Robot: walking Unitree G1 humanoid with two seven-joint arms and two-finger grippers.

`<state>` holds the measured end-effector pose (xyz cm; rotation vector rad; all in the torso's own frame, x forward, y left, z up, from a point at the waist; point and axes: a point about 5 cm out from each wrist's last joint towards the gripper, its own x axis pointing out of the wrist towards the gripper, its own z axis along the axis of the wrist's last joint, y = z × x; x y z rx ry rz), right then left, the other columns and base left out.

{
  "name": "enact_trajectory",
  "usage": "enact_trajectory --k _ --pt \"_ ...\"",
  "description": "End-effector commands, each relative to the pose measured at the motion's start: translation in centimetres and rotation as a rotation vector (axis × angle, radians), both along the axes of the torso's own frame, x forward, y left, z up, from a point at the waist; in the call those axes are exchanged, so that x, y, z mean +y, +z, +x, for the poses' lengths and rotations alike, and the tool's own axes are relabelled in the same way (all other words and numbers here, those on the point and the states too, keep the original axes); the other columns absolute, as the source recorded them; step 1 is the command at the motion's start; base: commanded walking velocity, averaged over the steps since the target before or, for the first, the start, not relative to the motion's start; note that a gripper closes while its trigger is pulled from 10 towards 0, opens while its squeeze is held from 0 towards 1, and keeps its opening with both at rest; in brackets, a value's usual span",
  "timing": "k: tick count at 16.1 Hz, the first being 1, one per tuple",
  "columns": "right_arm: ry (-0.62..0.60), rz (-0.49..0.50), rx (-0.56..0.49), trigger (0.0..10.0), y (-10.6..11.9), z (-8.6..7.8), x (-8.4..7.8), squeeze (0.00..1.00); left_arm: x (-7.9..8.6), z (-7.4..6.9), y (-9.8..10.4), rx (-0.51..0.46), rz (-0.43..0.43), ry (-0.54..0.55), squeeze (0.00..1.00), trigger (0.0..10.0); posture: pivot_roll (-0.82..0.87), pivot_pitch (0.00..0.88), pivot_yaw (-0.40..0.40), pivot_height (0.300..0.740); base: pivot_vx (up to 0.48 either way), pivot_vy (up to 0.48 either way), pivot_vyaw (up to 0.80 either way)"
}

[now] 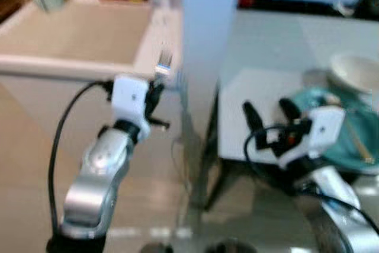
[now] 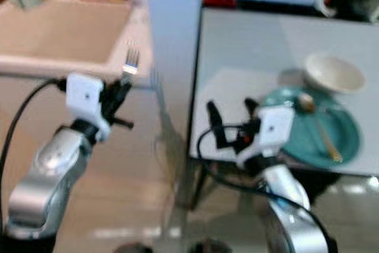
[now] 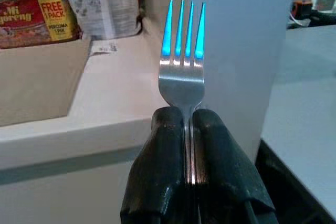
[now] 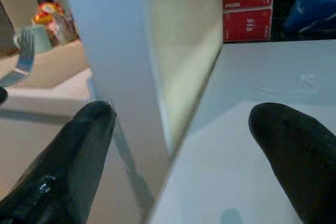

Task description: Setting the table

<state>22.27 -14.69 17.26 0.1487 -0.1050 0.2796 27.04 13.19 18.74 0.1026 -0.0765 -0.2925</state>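
1. Left eye view: the left hand [image 1: 155,96] is raised to the left of the table [image 1: 260,45], off its edge, and holds one fork [image 1: 164,63] with the tines pointing forward. The one teal plate [image 1: 349,128] lies well to the right of that fork, across the bare table top. The carry must therefore run rightward, and the long axis of the fork is already about flat.
2. Right eye view: the right hand [image 2: 232,117] hovers over the near table edge, just beside the plate and nearer to it than the left. One white bowl [image 2: 333,73] sits beyond the plate, and one spoon [image 2: 317,124] lies on it.
3. Left wrist view: both fingers [image 3: 165,182] pinch the fork's neck tight.
4. Right wrist view: the fingers [image 4: 291,140] are spread wide and hold nothing.
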Motion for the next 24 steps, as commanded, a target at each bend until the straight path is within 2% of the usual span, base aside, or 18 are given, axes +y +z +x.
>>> enact_trajectory --k 1,7,8,9,17,19,22,24 --pt "-0.01 -0.004 -0.018 10.0 0.45 -0.06 -0.32 0.0 -0.21 0.0 0.55 -0.023 -0.006 -0.005 0.0 10.0 0.05 0.093 0.022 0.74 0.0 -0.48 0.0" --pt "-0.01 -0.004 -0.018 10.0 0.45 -0.06 -0.32 0.0 -0.21 0.0 0.55 -0.023 -0.006 -0.005 0.0 10.0 0.05 0.093 0.022 0.74 0.0 -0.48 0.0" --pt "0.068 -0.02 0.012 10.0 0.53 -0.63 -0.38 0.0 -0.2 -0.28 0.32 -0.028 0.013 0.032 0.0 10.0 0.03 0.117 -0.018 0.74 0.0 -0.48 0.0" --pt "0.082 -0.023 0.016 10.0 0.61 -0.79 -0.46 0.0 -0.27 -0.29 0.3 -0.029 0.019 0.042 0.0 10.0 0.03 0.117 -0.018 0.74 0.0 -0.48 0.0" --pt "0.11 -0.016 0.034 10.0 0.77 -0.85 -0.54 0.0 -0.58 0.01 0.5 -0.038 0.04 0.039 0.0 10.0 0.03 0.106 -0.012 0.74 0.0 -0.48 0.0" --pt "0.032 0.025 0.068 10.0 0.02 -0.5 -0.89 0.0 -0.59 0.33 0.45 -0.005 0.066 0.057 0.0 10.0 0.03 0.105 -0.012 0.74 0.0 0.0 0.0" --pt "0.042 0.033 0.076 10.0 -0.16 -0.54 -0.52 0.0 -0.69 0.39 0.82 -0.026 0.051 0.012 0.0 10.0 0.03 0.096 -0.003 0.74 0.0 0.0 0.0" --pt "0.052 0.035 0.079 10.0 -0.14 -0.55 -0.37 0.0 -0.46 0.68 1.25 -0.044 0.042 0.02 0.0 10.0 0.03 0.096 -0.002 0.74 0.444 0.0 0.0"
